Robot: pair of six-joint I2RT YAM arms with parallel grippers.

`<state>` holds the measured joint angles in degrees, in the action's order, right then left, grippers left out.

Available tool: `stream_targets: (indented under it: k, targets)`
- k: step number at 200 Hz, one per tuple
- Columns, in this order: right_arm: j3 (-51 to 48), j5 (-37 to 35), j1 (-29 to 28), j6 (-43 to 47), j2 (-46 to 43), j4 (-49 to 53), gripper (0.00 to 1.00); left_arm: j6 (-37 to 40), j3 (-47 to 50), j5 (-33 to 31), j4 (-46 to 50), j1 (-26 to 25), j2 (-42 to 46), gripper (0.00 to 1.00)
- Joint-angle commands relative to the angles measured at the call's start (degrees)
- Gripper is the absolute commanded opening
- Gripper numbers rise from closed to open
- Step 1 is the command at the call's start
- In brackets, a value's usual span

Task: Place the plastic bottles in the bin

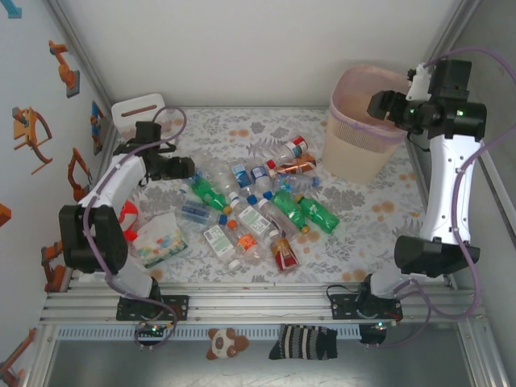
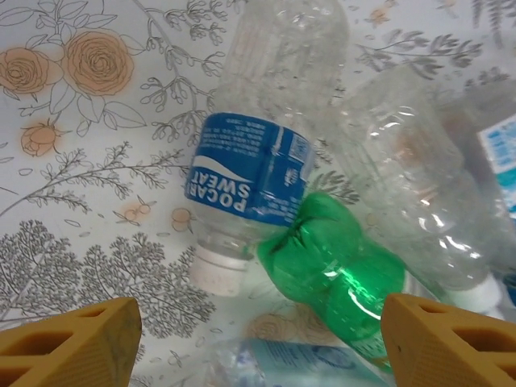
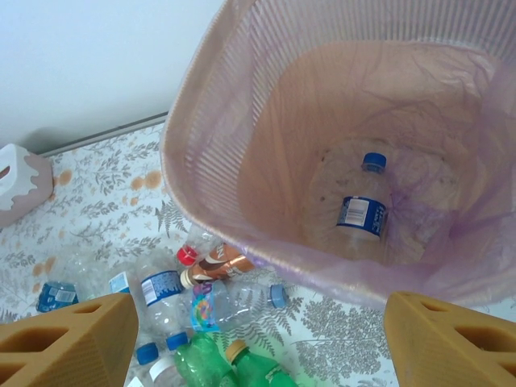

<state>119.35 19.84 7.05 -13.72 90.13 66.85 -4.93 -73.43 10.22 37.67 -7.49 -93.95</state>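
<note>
Several plastic bottles (image 1: 258,211) lie in a heap on the flowered table top, clear and green, with blue, red, orange and white caps. My left gripper (image 1: 173,168) hangs at the heap's left edge. Its jaws are open (image 2: 262,347) over a green bottle (image 2: 339,274), beside a clear blue-labelled bottle (image 2: 258,161) with a white cap, and they hold nothing. The beige-pink bin (image 1: 355,153) stands at the far right. My right gripper (image 1: 387,105) hovers above its rim, open and empty (image 3: 262,343). One clear blue-capped bottle (image 3: 361,214) lies on the bin's (image 3: 210,121) lined floor.
A small white box with a slot (image 1: 137,113) sits at the far left corner. A flat clear packet with coloured dots (image 1: 161,240) lies near the left arm. Walls close in left, right and behind. A soft toy (image 1: 226,343) and a striped sock (image 1: 306,343) rest on the front rail.
</note>
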Motion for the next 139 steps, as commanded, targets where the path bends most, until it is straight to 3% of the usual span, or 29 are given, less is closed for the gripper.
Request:
stream_targets:
  k: [1,99,139]
  targets:
    - [-2.18,-0.41,0.16,-0.7,-1.86,-1.45,0.79,3.4,-4.84,-1.19,3.74,-0.41,-4.49,0.77]
    - [-6.07,-0.85,0.2,-0.61,-4.99,-1.24,0.79,9.12,-19.38,3.04,11.86,-1.18,-22.56,0.82]
    - [-7.22,-0.76,0.17,-0.54,-5.2,-1.5,0.79,9.06,-21.84,0.24,12.87,-1.14,-26.58,0.8]
